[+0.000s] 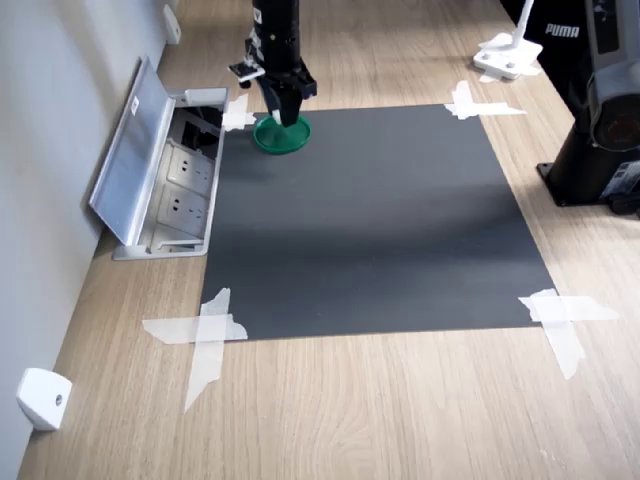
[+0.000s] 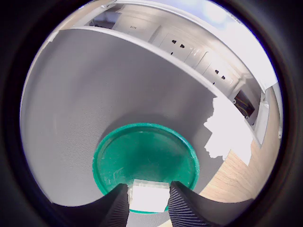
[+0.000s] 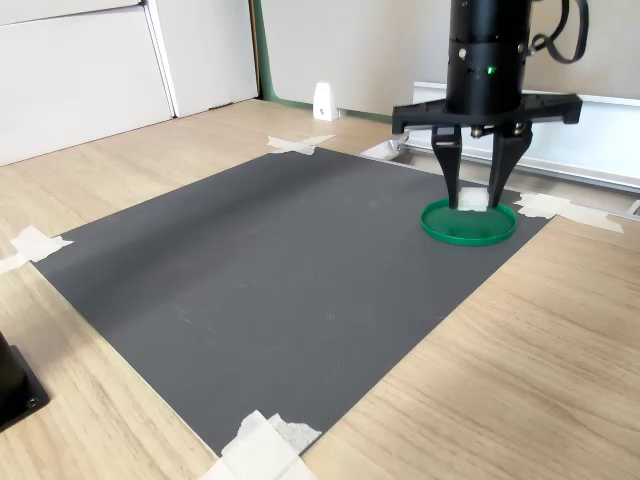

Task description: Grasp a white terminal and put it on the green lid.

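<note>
The green lid (image 1: 281, 139) (image 2: 142, 153) (image 3: 468, 226) lies on the far corner of the black mat (image 1: 370, 220), near the socket box. My gripper (image 1: 285, 112) (image 2: 149, 204) (image 3: 474, 196) points straight down over the lid. It is shut on the white terminal (image 2: 149, 196) (image 3: 473, 200), a small white block that fills the gap between the ribbed fingers (image 2: 182, 208). The block hangs just above the lid's inner face, or rests on it; I cannot tell which. The first exterior view hides the terminal behind the fingers.
An open silver socket box (image 1: 160, 185) sits just beyond the mat on the first exterior view's left. White tape strips (image 1: 205, 330) hold the mat's corners. A white wedge piece (image 1: 44, 398) lies by the wall. A black stand (image 1: 600, 150) rises on the first exterior view's right.
</note>
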